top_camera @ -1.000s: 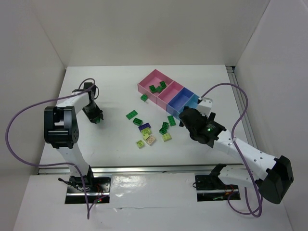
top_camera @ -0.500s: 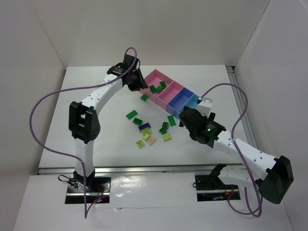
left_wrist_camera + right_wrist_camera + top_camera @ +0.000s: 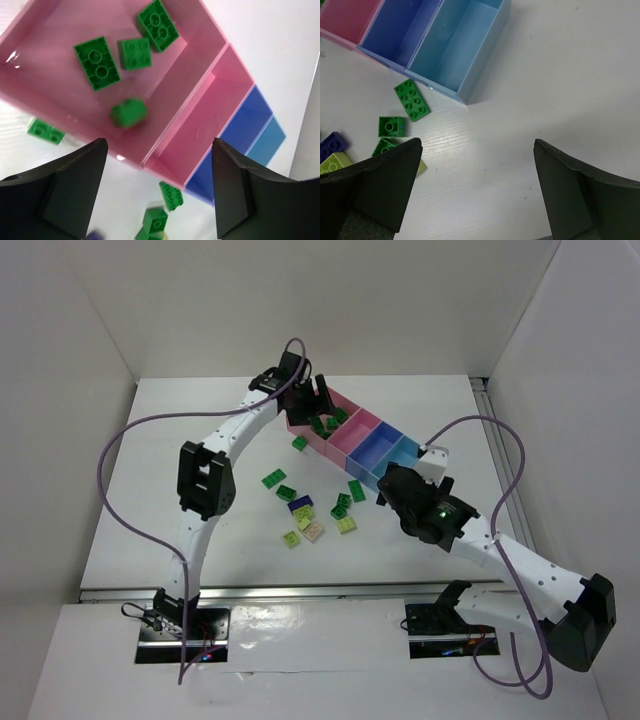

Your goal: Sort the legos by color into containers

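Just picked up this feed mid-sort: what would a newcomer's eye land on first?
The left gripper hangs open over the larger pink plastic bin, which holds four dark green studded bricks, one blurred. Loose green, yellow-green and purple bricks scatter the white table nearby, and the right gripper hovers open near the empty light blue bin.

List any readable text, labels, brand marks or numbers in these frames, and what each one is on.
None readable.
The containers: plain plastic, no label or number.
The legos: no legible marking on the studs; any embossing is too small to tell.
The left arm and right arm: no lettering readable in the top view; the right arm shows only faint lettering beside a green light, not a sign.
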`<state>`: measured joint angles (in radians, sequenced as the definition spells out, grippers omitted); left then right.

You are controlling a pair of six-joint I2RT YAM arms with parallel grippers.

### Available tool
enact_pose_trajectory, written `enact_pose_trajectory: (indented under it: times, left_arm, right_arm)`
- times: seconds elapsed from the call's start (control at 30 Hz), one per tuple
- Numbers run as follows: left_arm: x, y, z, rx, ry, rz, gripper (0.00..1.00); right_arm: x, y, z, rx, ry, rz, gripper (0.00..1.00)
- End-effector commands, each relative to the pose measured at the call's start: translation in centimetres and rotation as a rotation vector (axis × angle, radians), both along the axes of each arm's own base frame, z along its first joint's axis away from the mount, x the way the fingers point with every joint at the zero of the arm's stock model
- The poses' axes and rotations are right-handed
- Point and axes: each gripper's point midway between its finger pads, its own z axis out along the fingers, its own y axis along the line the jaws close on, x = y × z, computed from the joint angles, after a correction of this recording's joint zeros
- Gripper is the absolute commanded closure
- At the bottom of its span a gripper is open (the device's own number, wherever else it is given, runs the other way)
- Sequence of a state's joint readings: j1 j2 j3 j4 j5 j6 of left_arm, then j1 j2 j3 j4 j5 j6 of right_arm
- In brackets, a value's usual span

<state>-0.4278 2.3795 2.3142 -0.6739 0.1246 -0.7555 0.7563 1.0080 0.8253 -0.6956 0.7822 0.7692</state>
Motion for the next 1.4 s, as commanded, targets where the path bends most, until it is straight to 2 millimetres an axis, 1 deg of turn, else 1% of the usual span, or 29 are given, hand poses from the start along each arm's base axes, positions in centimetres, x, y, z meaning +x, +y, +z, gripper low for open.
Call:
enact_pose_trajectory:
  times: [0.0, 0.03, 0.07, 0.1, 0.13, 0.17, 0.2, 0.23, 0.27, 0.3, 0.33, 0.37, 0.4, 0.43, 0.47, 0.5, 0.57, 0.6, 0.63, 0.67, 0.7, 0.73, 0.9, 0.97, 1.03, 1.07, 1.2, 1.3, 1.37]
  left_arm:
    - [-1.2, 1.1, 7.3, -0.012, -0.145, -0.039, 0.15]
    - [-1.8, 2.1, 7.5, 0.036, -0.158, -0.045, 0.15]
    - [-2.9, 3.2, 9.9, 0.056, -0.199, -0.031, 0.16]
    - [-4.3, 4.6, 7.9, 0.117, -0.149, -0.022, 0.16]
    - [-4.7, 6.3, 8.0, 0.18, -0.163, 0.023, 0.17]
    - [-5.4, 8.1, 7.8, 0.218, -0.149, 0.06, 0.17]
    - [-7.1, 9.9, 7.9, 0.246, -0.139, 0.087, 0.17]
    - [-8.0, 11.3, 7.6, 0.268, -0.12, 0.109, 0.16]
    - [-8.3, 13.6, 7.5, 0.283, -0.111, 0.153, 0.15]
    - [-9.2, 14.9, 7.3, 0.291, -0.093, 0.17, 0.15]
    - [-10.5, 16.7, 7.2, 0.318, -0.088, 0.196, 0.11]
    - [-11.2, 18.0, 6.8, 0.333, -0.071, 0.208, 0.07]
    - [-11.8, 20.3, 5.5, 0.354, -0.031, 0.241, 0.05]
    - [-12.3, 20.9, 5.1, 0.344, -0.016, 0.227, 0.05]
    - [-12.4, 21.4, 4.8, 0.344, -0.019, 0.205, 0.05]
    - [-12.7, 21.8, 4.3, 0.373, -0.019, 0.147, 0.06]
    - [-13.4, 22.1, 2.2, 0.408, 0.054, 0.111, 0.06]
    - [-13.6, 22.3, 0.8, 0.431, 0.102, 0.108, 0.07]
    - [-14.0, 22.4, 0.3, 0.434, 0.117, 0.105, 0.09]
    - [-14.2, 22.7, -0.5, 0.45, 0.136, 0.108, 0.09]
    - [-14.5, 22.7, -0.9, 0.453, 0.149, 0.105, 0.09]
    - [-14.9, 22.8, -1.4, 0.454, 0.154, 0.104, 0.1]
    - [-14.9, 21.2, -2.0, 0.369, 0.153, 0.074, 0.11]
    - [-14.9, 21.0, -2.4, 0.359, 0.166, 0.075, 0.11]
    - [-15.0, 20.6, -2.8, 0.362, 0.175, 0.064, 0.11]
    - [-15.0, 20.6, -2.8, 0.362, 0.175, 0.064, 0.11]
    - [-15.0, 20.6, -2.6, 0.362, 0.175, 0.064, 0.11]
    - [-15.2, 20.7, -2.9, 0.364, 0.184, 0.062, 0.11]
    - [-15.5, 20.7, -3.3, 0.367, 0.196, 0.061, 0.12]
  right_arm:
    - [-0.4, -0.7, 0.2, -0.012, -0.017, -0.018, 0.0]
    - [-0.1, -0.1, 0.3, 0.0, -0.024, 0.008, 0.0]
    - [0.2, 0.5, 0.1, -0.007, -0.016, 0.037, 0.0]
    - [0.6, 1.7, 0.7, 0.0, -0.021, 0.09, 0.0]
    - [1.1, 3.7, 1.0, 0.029, -0.016, 0.179, 0.0]
    - [1.4, 5.0, 1.2, 0.043, -0.014, 0.221, 0.0]
    - [1.8, 6.3, 0.5, 0.034, 0.014, 0.253, 0.0]
    - [2.2, 8.0, 1.3, 0.054, 0.001, 0.285, 0.0]
    - [2.7, 9.3, 1.6, 0.065, -0.012, 0.3, 0.0]
    - [3.1, 10.5, 0.7, 0.045, 0.012, 0.315, 0.0]
    - [3.7, 11.8, 1.6, 0.06, -0.005, 0.325, 0.0]
    - [4.1, 12.9, 1.6, 0.067, -0.013, 0.337, 0.0]
    - [4.8, 13.7, 0.6, 0.051, 0.006, 0.337, 0.01]
    - [5.6, 14.6, 1.3, 0.057, -0.01, 0.342, 0.01]
    - [5.8, 15.3, 1.1, 0.06, -0.01, 0.335, 0.03]
    - [6.3, 15.8, -0.1, 0.037, 0.017, 0.335, 0.04]
    - [7.1, 16.6, -0.2, 0.047, 0.021, 0.31, 0.1]
    - [7.0, 16.6, -1.0, 0.022, 0.049, 0.309, 0.11]
    - [7.3, 16.4, -2.4, 0.001, 0.084, 0.291, 0.11]
    - [7.5, 16.7, -2.5, 0.0, 0.093, 0.285, 0.13]
    - [7.3, 16.3, -3.5, -0.001, 0.13, 0.273, 0.17]
    - [7.2, 16.6, -3.8, 0.008, 0.146, 0.274, 0.19]
    - [7.3, 15.0, -5.9, 0.058, 0.216, 0.214, 0.22]
    - [8.1, 14.5, -6.9, 0.094, 0.244, 0.185, 0.18]
    - [8.2, 13.9, -7.7, 0.093, 0.272, 0.163, 0.18]
    - [8.1, 14.0, -8.6, 0.087, 0.296, 0.167, 0.18]
    - [7.7, 14.0, -10.1, 0.098, 0.346, 0.154, 0.18]
    - [7.7, 14.7, -11.0, 0.143, 0.359, 0.177, 0.19]
    - [7.5, 14.3, -12.0, 0.136, 0.384, 0.168, 0.24]
